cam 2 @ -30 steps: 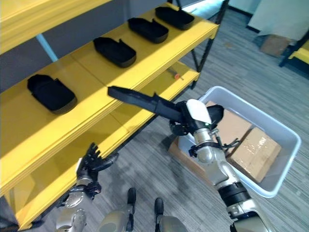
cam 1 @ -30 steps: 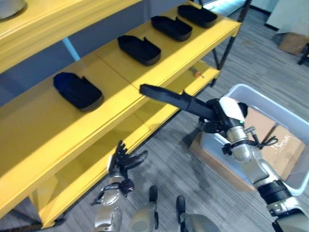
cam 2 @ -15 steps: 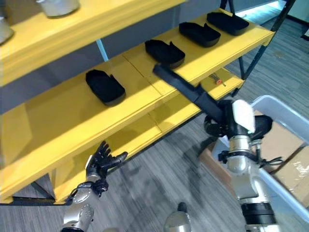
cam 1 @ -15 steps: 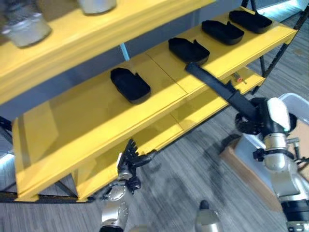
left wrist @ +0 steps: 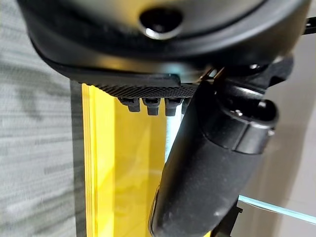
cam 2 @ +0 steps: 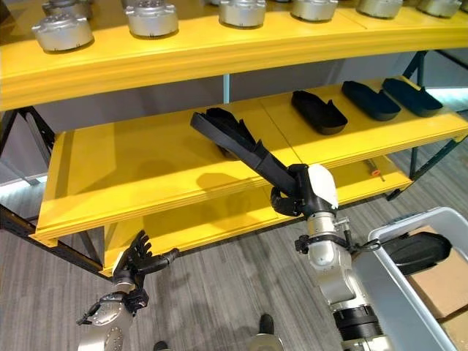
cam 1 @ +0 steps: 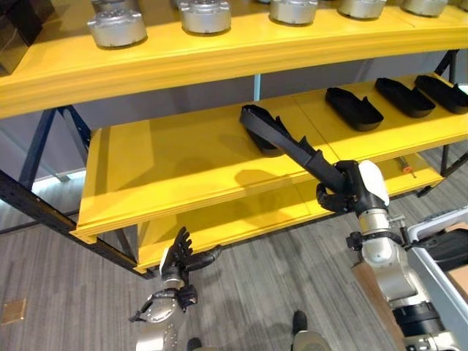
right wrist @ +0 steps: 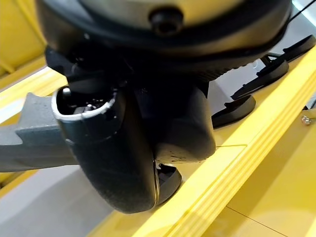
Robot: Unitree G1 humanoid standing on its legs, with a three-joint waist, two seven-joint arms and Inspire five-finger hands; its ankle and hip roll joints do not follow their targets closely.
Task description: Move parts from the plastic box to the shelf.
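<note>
My right hand [cam 1: 349, 191] is shut on one end of a long black part [cam 1: 289, 146], and in its wrist view the fingers curl round the part [right wrist: 29, 143]. The part slants up and to the left, with its far end over the yellow middle shelf [cam 1: 168, 161], above a black part [cam 2: 229, 151] lying there. Three more black parts [cam 1: 353, 108] lie in a row further right on that shelf. The white plastic box [cam 2: 417, 221] stands at the lower right with another black part [cam 2: 417, 251] inside. My left hand [cam 1: 178, 257] hangs low and open before the bottom shelf.
Round silver metal parts [cam 1: 117, 28] stand in a row on the top shelf. A cardboard carton [cam 2: 439, 281] lies in the plastic box. The left half of the middle shelf is bare yellow board. A dark frame post [cam 1: 44, 212] runs along the shelf's left end.
The camera has swung up and to the left, so the top shelf now shows. My right hand has carried the long part up over the middle shelf. The left hand stays low and open.
</note>
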